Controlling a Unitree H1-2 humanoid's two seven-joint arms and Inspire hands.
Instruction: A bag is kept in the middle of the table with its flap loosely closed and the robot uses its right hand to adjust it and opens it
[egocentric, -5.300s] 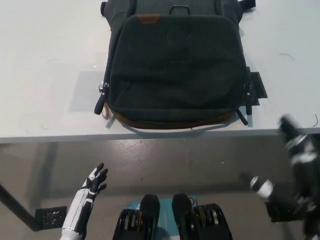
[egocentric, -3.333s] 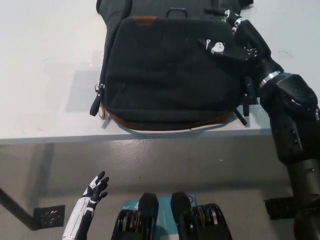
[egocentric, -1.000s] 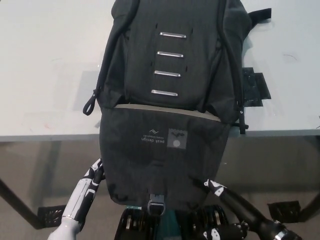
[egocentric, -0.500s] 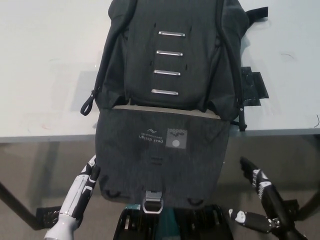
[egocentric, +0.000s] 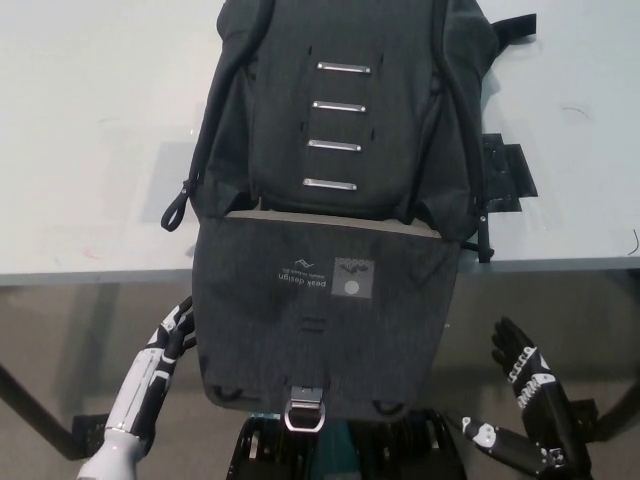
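Head view. The bag (egocentric: 345, 110), dark grey, lies on the white table (egocentric: 90, 130), reaching from the table's far part to its near edge. Its flap (egocentric: 325, 310) is folded out toward the robot and hangs over the near edge of the table, inner face up. Four short metal bars (egocentric: 335, 125) run in a column down the bag's exposed front, above the flap's hinge line. On the flap are a line of pale lettering and a square grey badge (egocentric: 350, 288), both just below the table edge. A metal buckle (egocentric: 304, 414) sits at the flap's lower middle edge. A strap loop (egocentric: 178, 205) lies on the table at the bag's left side; another strap (egocentric: 510, 27) juts from the bag's upper right corner. A black patch (egocentric: 505, 175) lies on the table just right of the bag.

The left hand (egocentric: 176, 328) is white with dark fingers; it hangs below the table edge, just left of the flap, and whether it touches the flap cannot be told. Its fingers are loosely extended and hold nothing. The right hand (egocentric: 520, 362), black, is below the table edge to the right of the flap, apart from it, fingers spread and empty.
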